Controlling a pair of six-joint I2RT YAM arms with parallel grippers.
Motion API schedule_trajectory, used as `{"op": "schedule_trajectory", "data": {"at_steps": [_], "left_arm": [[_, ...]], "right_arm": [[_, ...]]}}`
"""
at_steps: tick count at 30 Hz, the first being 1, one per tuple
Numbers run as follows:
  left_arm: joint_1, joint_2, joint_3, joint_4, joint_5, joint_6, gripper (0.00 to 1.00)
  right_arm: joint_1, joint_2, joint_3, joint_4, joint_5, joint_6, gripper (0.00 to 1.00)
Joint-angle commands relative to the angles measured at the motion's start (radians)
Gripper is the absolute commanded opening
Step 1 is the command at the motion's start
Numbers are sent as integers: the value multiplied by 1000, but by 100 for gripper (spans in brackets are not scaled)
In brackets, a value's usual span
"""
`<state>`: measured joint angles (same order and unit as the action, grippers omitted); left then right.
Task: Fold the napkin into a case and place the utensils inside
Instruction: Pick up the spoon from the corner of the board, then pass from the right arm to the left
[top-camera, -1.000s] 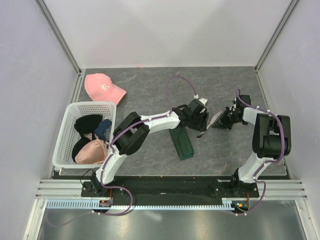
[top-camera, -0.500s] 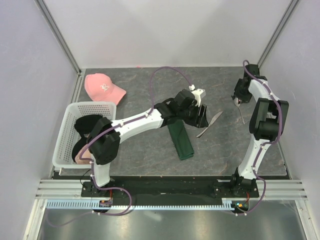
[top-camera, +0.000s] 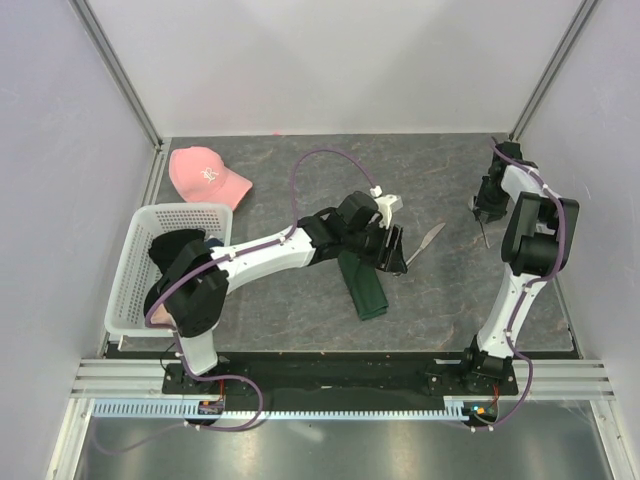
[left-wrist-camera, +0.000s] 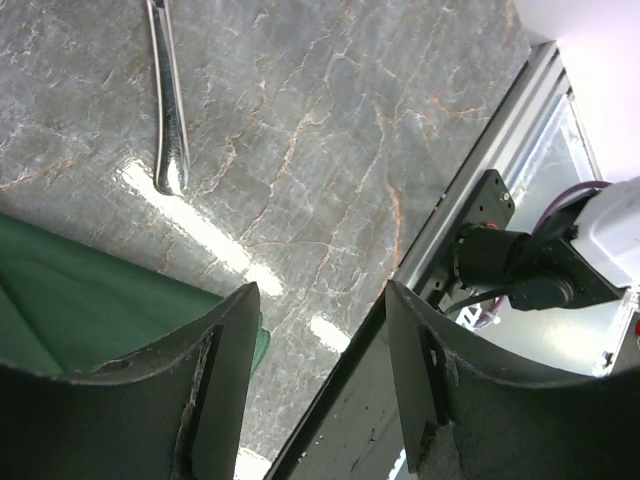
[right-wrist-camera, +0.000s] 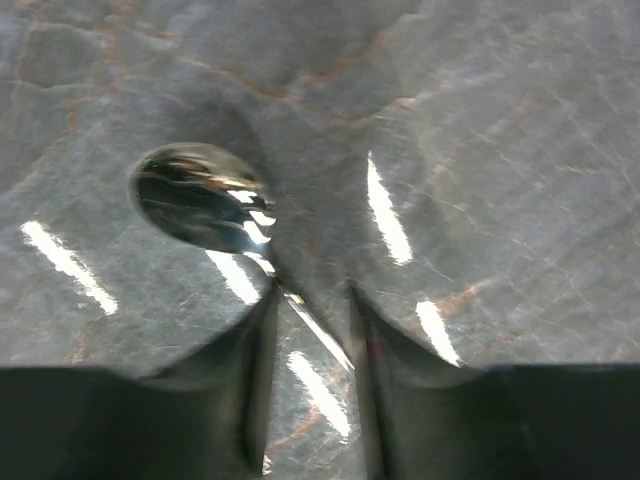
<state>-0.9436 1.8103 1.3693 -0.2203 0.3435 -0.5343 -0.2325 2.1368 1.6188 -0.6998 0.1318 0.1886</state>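
Top external view: the napkin (top-camera: 366, 287), folded into a narrow dark green strip, lies mid-counter (top-camera: 300, 180), angled toward the near edge. The left gripper (top-camera: 392, 246) hangs over its far end. Just beyond that end a silver utensil (top-camera: 428, 238) lies bare on the stone, clear of the cloth. Far right, the right gripper (top-camera: 486, 207) is down by the spoon (top-camera: 485, 232). A pink cap (top-camera: 206, 174) sits at the far left, beside a white basket (top-camera: 134, 262) of clothes.

Left wrist view: the jaws stand wide apart with nothing between them; green cloth fills the lower left corner and the utensil's handle lies ahead.

Right wrist view: the jaws are partly open, straddling the spoon's thin handle, its bowl lying on the counter just ahead. Whether the pads touch the handle I cannot tell.
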Motion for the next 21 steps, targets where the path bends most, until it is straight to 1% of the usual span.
{"op": "schedule_trajectory", "data": {"at_steps": [1, 2, 3, 4, 5, 7, 8, 9, 11, 12, 13, 14, 15, 16, 17, 18, 21], "left_arm": [[-1, -52, -4, 52, 22, -13, 61], [-1, -48, -1, 52, 26, -9, 63], [-1, -42, 4, 53, 38, 0, 63], [0, -28, 16, 47, 38, 19, 64], [-1, -20, 23, 42, 29, 26, 66], [-1, 7, 51, 26, -6, 49, 68], [-1, 15, 60, 10, -24, 57, 68], [-1, 23, 66, 9, -52, 65, 68], [-3, 44, 82, 10, -70, 83, 69], [-4, 50, 103, 10, -81, 89, 69], [-6, 61, 115, 7, -84, 95, 69], [-9, 82, 126, 13, -92, 96, 70], [-14, 93, 151, 10, -103, 96, 70], [-14, 109, 163, 12, -100, 96, 70], [-14, 136, 177, 12, -92, 94, 70], [-12, 150, 207, -13, -93, 91, 70], [-12, 156, 220, -28, -80, 82, 69]], "right_arm": [[-1, 31, -46, 0, -67, 0, 28], [2, 31, -57, 2, -89, 5, 25], [2, 23, -63, 0, -128, 23, 14], [7, 15, -74, 11, -173, 29, 8], [18, 2, -103, 17, -184, 41, 1], [38, -69, -143, 39, -181, 92, 0], [51, -105, -202, 52, -187, 118, 0], [56, -194, -239, 69, -199, 138, 0], [58, -285, -339, 98, -233, 219, 0], [61, -367, -368, 102, -259, 239, 0], [67, -409, -396, 106, -282, 277, 0], [94, -449, -454, 112, -319, 293, 0], [113, -527, -482, 114, -339, 307, 0], [154, -564, -508, 121, -357, 339, 0], [169, -599, -558, 123, -401, 357, 0], [185, -673, -583, 126, -423, 379, 0], [274, -794, -663, 151, -468, 472, 0]]}}
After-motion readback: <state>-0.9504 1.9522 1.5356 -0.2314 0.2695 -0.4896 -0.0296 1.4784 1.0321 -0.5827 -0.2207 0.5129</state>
